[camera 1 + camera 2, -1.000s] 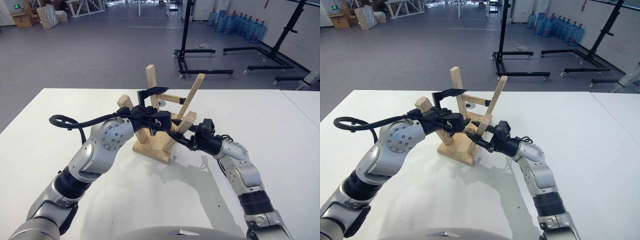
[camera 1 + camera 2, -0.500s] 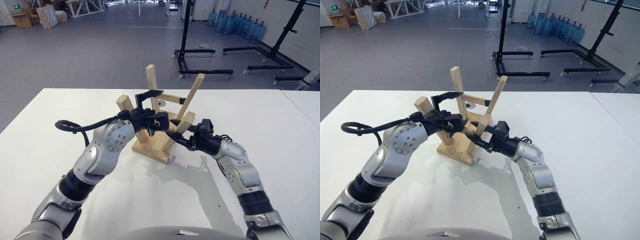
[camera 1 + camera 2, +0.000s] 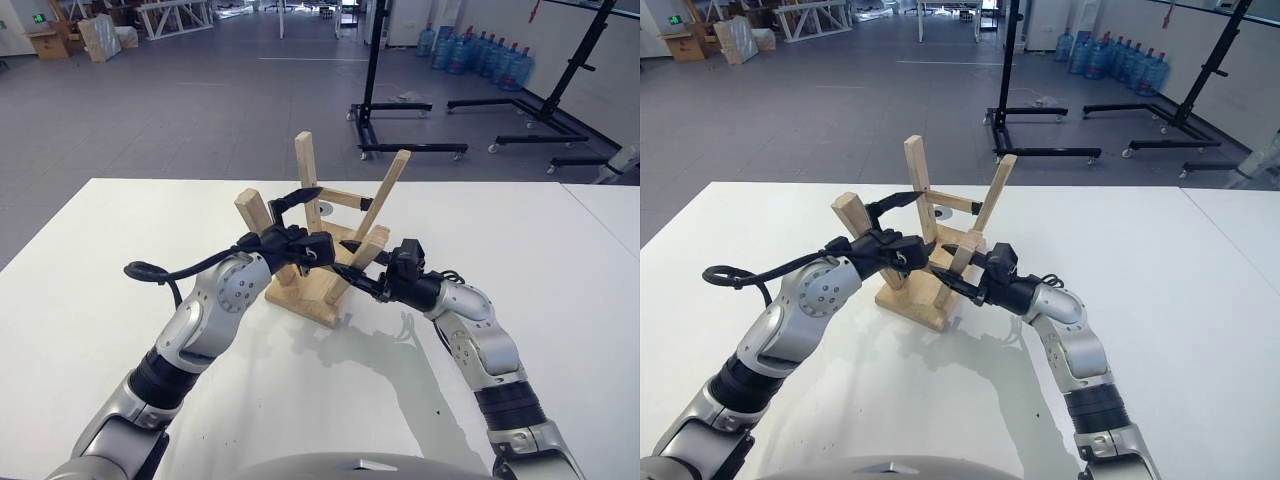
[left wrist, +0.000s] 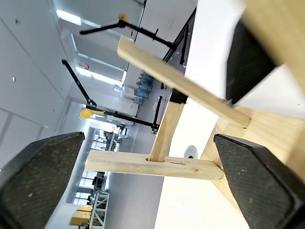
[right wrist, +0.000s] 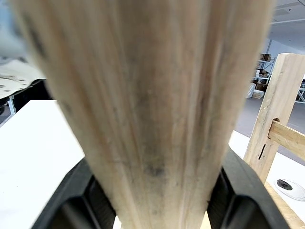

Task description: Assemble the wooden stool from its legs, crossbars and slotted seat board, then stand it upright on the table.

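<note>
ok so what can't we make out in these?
- Head views: left gripper and right gripper cover the middle of the near legs.
- Right wrist view: the clamped leg blocks its own joint.
- Left wrist view: seat board cut off by the edge.

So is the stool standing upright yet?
No, upside down: the seat board rests on the table and the legs point up.

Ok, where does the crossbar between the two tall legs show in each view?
Left eye view: crossbar upper centre, above the seat board.
Right eye view: crossbar upper centre too.
Left wrist view: crossbar between the pads of the left gripper.
Right wrist view: crossbar past the gripped leg.
Shared landmark: white disc in the table.
</note>
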{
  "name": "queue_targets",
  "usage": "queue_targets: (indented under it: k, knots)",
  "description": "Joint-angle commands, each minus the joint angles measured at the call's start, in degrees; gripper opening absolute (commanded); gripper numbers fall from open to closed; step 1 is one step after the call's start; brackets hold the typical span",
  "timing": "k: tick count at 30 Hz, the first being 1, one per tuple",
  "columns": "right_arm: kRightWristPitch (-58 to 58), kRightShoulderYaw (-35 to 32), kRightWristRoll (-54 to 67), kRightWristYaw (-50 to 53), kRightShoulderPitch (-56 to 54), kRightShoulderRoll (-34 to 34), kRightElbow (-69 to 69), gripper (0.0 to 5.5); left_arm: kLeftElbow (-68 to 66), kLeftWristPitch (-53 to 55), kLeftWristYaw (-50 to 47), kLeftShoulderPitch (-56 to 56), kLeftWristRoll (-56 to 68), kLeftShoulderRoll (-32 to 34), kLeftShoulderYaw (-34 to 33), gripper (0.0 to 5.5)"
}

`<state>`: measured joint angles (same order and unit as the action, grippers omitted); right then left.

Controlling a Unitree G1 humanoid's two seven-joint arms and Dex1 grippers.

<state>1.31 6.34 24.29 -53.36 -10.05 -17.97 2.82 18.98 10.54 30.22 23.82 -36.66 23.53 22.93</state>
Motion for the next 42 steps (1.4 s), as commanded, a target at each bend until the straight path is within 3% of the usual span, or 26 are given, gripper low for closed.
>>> queue_targets:
  k: [1,6,14,21,25,29,34,38,42]
  knots:
    - [1.3,0.6,-0.9,-0.3,0.0,-0.7,-1.3,2.05,-0.6,0.1,0.6,5.8,0.5,1.2,-3.9,4.98]
    - [1.3,0.5,-0.9,-0.2,-0.3,-0.9,-1.5,2.05,-0.3,1.1,1.1,6.2,1.3,0.7,-5.4,4.98]
    - [4.7,3.8,-4.6,2.2,-1.9,-1.8,0.7,2.05,-18.5,-8.4,-8.0,-12.0,-1.0,-0.8,6.5,4.98]
    - [6.6,4.6,-5.7,5.0,-1.0,-2.1,0.1,2.05,-16.2,-9.0,-9.9,-9.1,0.1,-1.4,4.1,4.98]
    - [6.4,4.2,-5.4,4.9,-0.7,-2.4,-1.2,2.05,-10.7,-8.0,-11.0,-3.5,5.8,-3.9,-2.2,4.98]
    - [6.2,4.3,-5.1,4.8,-0.7,-2.6,-1.5,2.05,-2.2,-0.2,-8.9,11.4,16.3,-7.1,-13.5,4.98]
    - [5.9,4.0,-4.9,4.4,-0.4,-3.2,-1.9,2.05,1.0,13.9,-6.2,25.2,26.2,-3.9,-26.3,4.98]
    - [6.1,3.6,-4.1,3.8,-0.4,-3.6,-1.7,2.05,-4.3,21.8,-0.1,20.5,34.9,3.7,-37.3,4.98]
    - [6.9,3.0,-2.7,2.6,-0.1,-4.6,-1.0,2.05,-19.1,13.5,5.7,7.3,40.5,8.6,-44.4,4.98]
